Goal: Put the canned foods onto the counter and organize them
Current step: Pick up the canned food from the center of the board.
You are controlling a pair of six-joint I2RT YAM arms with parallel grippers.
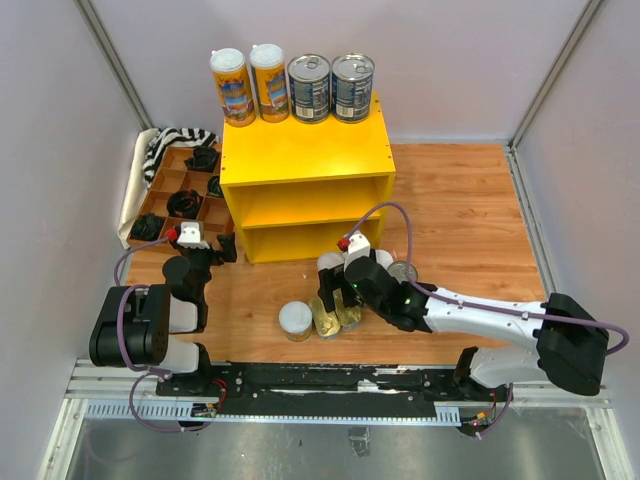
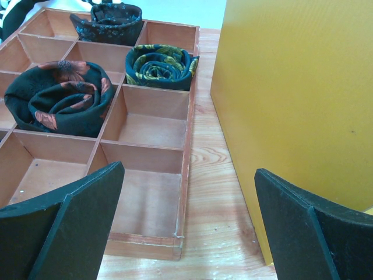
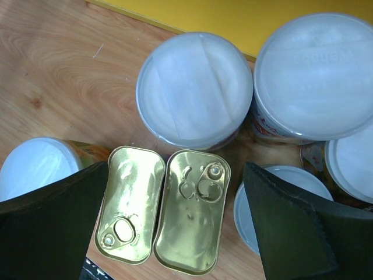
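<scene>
From above, the counter (image 1: 300, 150) carries four cans (image 1: 309, 88) in a row along its back edge, and the loose cans (image 1: 296, 318) stand bunched on the bench (image 1: 450, 220) just in front of it. The right arm lies low across the bench, wrist tipped down, with the right gripper (image 1: 335, 300) over that bunch. The left arm is folded near its base.

The left wrist view shows the left gripper (image 2: 187, 175) spread and holding nothing, aimed between the tray (image 2: 186, 146) of rolled cloths (image 2: 58, 99) and the counter's side.

In the right wrist view the right arm's fingers (image 3: 52, 227) are wide apart, straddling two gold tins (image 3: 129, 204) that lie side by side and touching. We judge a pick is at hand. We should come straight down, centre over one tin or deliberately over both, and keep clear of the white-lidded neighbours before closing.
</scene>
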